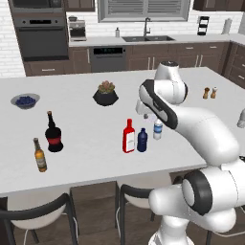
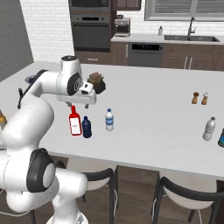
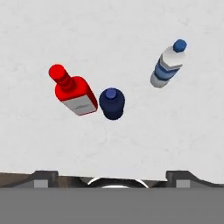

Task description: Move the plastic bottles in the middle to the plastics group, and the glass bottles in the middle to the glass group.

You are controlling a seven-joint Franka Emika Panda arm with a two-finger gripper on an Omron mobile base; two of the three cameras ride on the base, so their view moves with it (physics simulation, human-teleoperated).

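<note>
Three bottles stand together mid-counter: a flat red glass bottle (image 1: 128, 136) (image 2: 75, 121) (image 3: 74, 92), a squat dark-blue plastic bottle (image 1: 142, 140) (image 2: 87, 127) (image 3: 112, 103) right beside it, and a clear water bottle (image 1: 158, 129) (image 2: 109, 120) (image 3: 167, 65) a little apart. My gripper (image 1: 146, 115) (image 2: 79, 105) (image 3: 112, 178) hangs open and empty above them, pointing down. At the left stands the glass group: a dark round bottle with a red label (image 1: 53, 133) and an amber beer bottle (image 1: 39, 155). At the right edge is a pale bottle (image 1: 241, 118) (image 2: 209, 128) of the plastics group.
A potted plant (image 1: 105, 93) (image 2: 96, 82) sits behind the middle bottles, and a bowl of blue berries (image 1: 25, 101) is at the far left. Salt and pepper shakers (image 1: 209, 93) (image 2: 200, 98) stand at the back right. Dark chairs (image 1: 139, 191) line the counter's near edge.
</note>
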